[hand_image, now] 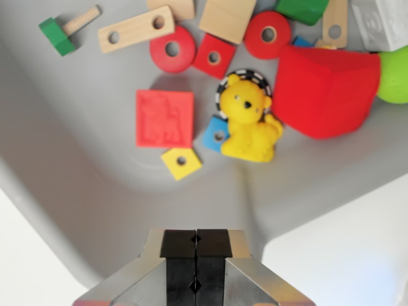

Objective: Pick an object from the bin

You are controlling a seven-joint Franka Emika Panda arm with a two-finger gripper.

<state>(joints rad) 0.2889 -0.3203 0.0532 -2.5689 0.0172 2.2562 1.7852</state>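
The grey bin (76,191) fills most of the wrist view, seen from above. In it lie a yellow rubber bear (250,121), a flat red square tile (165,118), a small yellow square with a hole (182,162), a small blue square (215,134) half under the bear, and a large red block (325,89). My gripper (196,252) is at the bottom centre, above the bin's near wall and well short of the toys. Its two black pads press together with nothing between them.
Further back lie two red discs (173,49) (268,34), a red holed square (214,56), wooden pieces (136,29), a green-headed wooden peg (64,30), a green block (301,9) and a green ball (395,73). A white surface (344,248) lies outside the bin at lower right.
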